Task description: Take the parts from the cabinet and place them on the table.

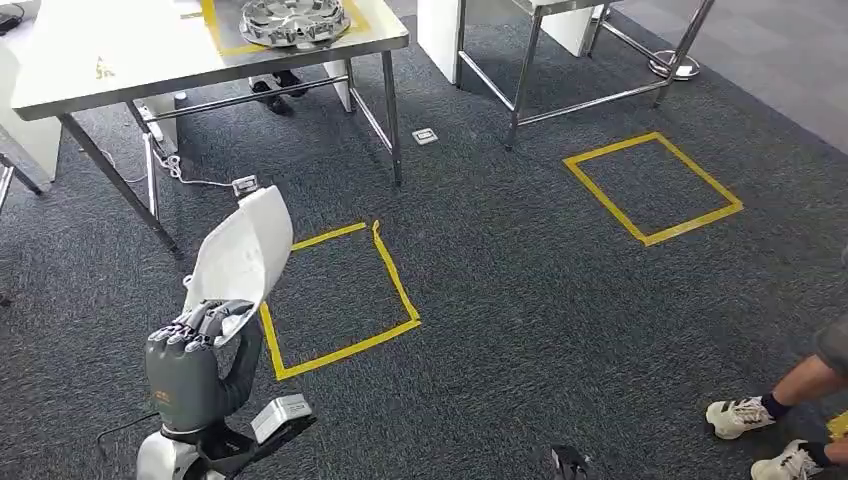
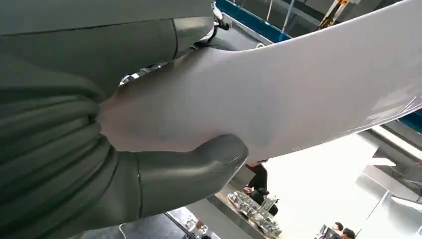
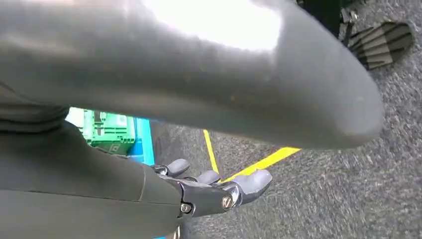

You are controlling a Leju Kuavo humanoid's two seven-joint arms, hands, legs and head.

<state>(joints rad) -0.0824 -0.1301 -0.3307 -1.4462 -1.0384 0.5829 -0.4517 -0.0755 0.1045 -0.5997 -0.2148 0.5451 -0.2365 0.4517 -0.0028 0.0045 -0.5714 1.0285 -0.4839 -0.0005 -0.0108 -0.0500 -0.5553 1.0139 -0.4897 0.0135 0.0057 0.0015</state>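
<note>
The left hand [image 1: 196, 345] grips a curved white plastic panel [image 1: 240, 255] upright above the grey carpet, near a yellow tape square [image 1: 340, 300]. The right hand [image 3: 219, 191] (fingers apart, holding nothing) hangs. A silver wheel cover [image 1: 293, 20] lies on the steel bench [image 1: 120, 60].

I can read no text anywhere from here. There is a small yellow mark [image 1: 104, 69] near the left edge of the steel table [image 1: 120, 60], possibly a warning sticker, but it is too small to make out. The left hand [image 1: 190, 365] carries a tiny orange mark on its grey cover, also too small to read.
</note>
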